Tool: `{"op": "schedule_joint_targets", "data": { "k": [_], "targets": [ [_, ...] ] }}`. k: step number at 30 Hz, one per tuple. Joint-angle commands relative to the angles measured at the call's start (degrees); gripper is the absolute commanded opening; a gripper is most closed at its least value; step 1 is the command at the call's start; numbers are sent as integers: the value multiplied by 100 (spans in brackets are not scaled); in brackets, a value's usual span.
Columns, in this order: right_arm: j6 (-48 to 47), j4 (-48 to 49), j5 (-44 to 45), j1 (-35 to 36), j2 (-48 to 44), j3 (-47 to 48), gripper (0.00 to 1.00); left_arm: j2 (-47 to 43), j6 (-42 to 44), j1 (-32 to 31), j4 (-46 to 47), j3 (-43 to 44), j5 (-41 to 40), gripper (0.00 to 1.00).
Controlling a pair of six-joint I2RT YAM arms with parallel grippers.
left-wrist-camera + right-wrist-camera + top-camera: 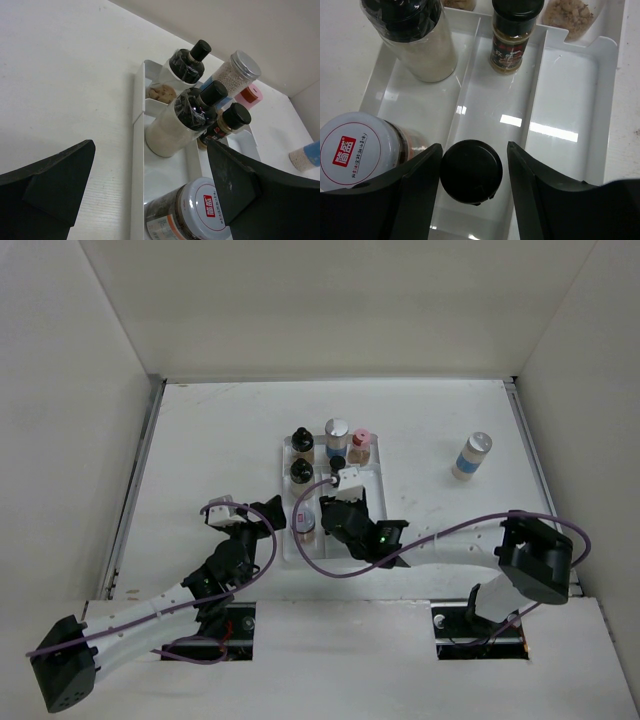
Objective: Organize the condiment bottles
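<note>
Your clear tray (570,165) lies on the white table (200,440). At the near end of its middle lane, the black-capped bottle (471,171) stands upright directly under your right gripper (474,150). Its jaws flank the cap narrowly with a sliver of gap on one side, so clear straight upward; the left gripper (150,150) hangs wide beside the tray.

Bottles (471,171) stand in tray's (565,100) middle lane; right lane's near end bare.
</note>
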Motion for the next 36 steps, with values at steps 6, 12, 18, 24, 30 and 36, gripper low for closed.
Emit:
{"op": "schedule_joint_targets", "data": {
  "k": [6,12,18,24,30,36],
  "targets": [
    [47,-4,62,-130,-1287,-271,75,-39,44,63,261,-309,40,98],
    [-172,-188,-534,-1480,-2853,-334,82,-47,44,72,261,-309,40,98],
    [-462,-971,-395,-4038,-2733,281,100,-179,44,81,270,-362,84,98],
    [-849,-1209,-833,-5499,-1538,1142,100,-232,62,90,270,-380,154,98],
    [-1087,-1323,-984,-5975,-983,1267,100,-294,71,142,270,-406,251,98],
    [-955,-1296,-913,-6125,-702,1143,100,-302,79,178,270,-397,304,98]
  ]
}}
